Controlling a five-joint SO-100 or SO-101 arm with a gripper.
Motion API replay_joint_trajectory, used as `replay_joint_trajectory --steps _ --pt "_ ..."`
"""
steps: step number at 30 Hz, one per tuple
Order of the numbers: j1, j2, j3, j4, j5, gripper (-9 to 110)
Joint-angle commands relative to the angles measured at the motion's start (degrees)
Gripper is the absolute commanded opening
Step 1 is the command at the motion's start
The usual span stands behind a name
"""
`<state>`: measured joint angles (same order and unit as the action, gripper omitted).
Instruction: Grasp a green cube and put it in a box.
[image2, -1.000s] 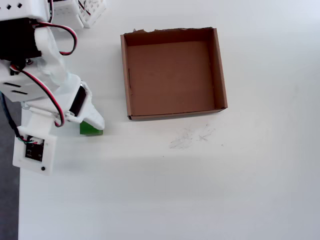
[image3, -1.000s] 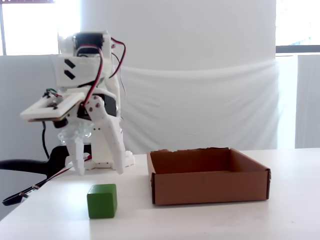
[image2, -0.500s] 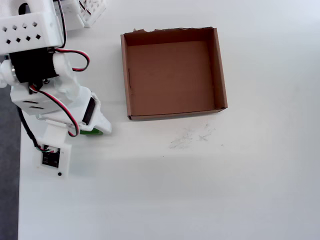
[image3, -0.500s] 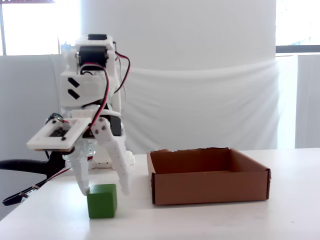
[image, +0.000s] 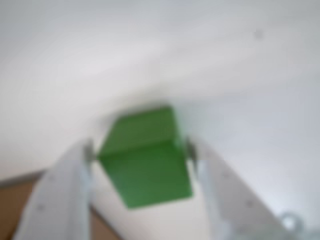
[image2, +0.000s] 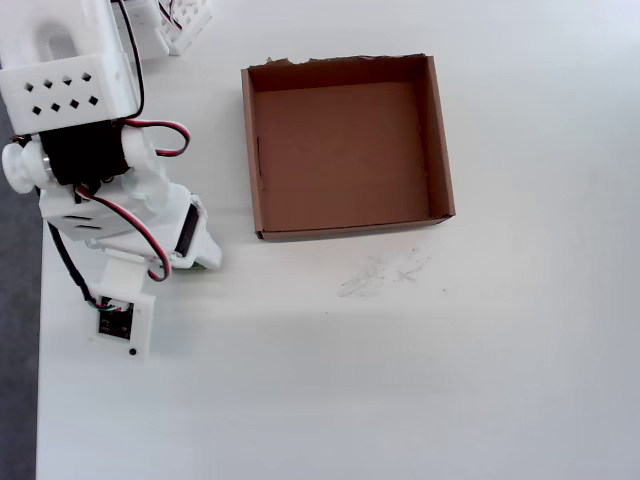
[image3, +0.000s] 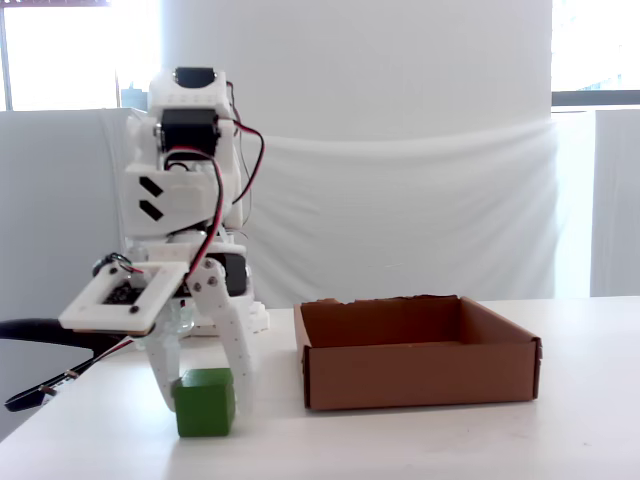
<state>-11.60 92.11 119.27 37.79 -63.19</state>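
The green cube sits between my two white fingers in the wrist view, and both fingertips touch its sides. My gripper is still closing on it. In the fixed view the cube rests on the white table at the left, with the gripper straddling it from above. In the overhead view the arm covers the cube, and only a green sliver shows. The brown cardboard box stands empty to the right of the gripper. Its near wall is about a cube's width from the cube.
The arm's base and servo body fill the upper left of the overhead view, with red and black wires. A faint scuffed patch marks the table below the box. A brown patch shows at the wrist view's lower left.
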Motion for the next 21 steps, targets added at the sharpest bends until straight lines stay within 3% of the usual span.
replay_joint_trajectory --steps 1,21 --pt "-0.8 0.3 -2.6 -0.8 -0.5 23" --pt "-1.1 -1.5 -5.0 1.4 -0.4 16"
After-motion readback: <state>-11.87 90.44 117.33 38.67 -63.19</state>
